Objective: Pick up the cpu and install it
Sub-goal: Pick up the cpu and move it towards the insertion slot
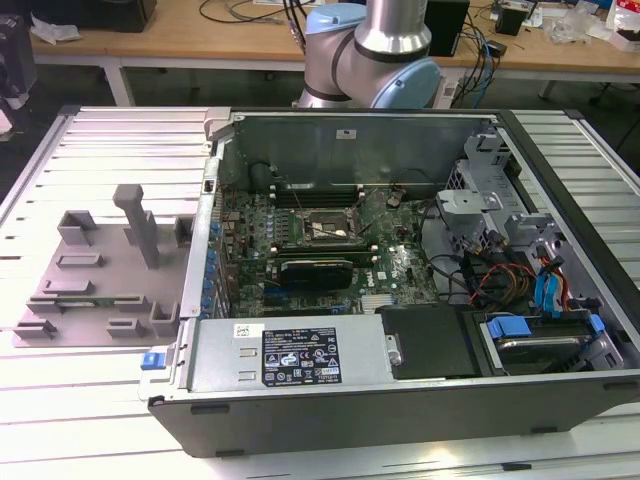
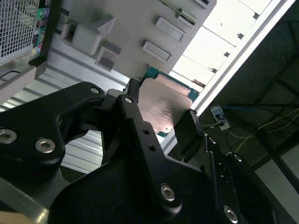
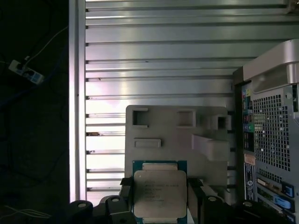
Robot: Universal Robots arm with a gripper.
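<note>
Jaws of the gripper (image 3: 160, 199) clamp one cpu (image 3: 160, 186) between two fingers (image 3: 194, 198), one grey tray (image 3: 177, 135) beyond it.

The flat square silver-topped cpu (image 3: 160, 193) runs off the picture's edge in the first wrist view, and the black metal pincer (image 3: 160, 184) covers both its side edges with its fingers (image 3: 194, 187). In the second wrist view the pincer's body hides the chip's near corner. The pale blue and silver robot arm (image 1: 372, 50) is cut off at the exterior view's top.
</note>
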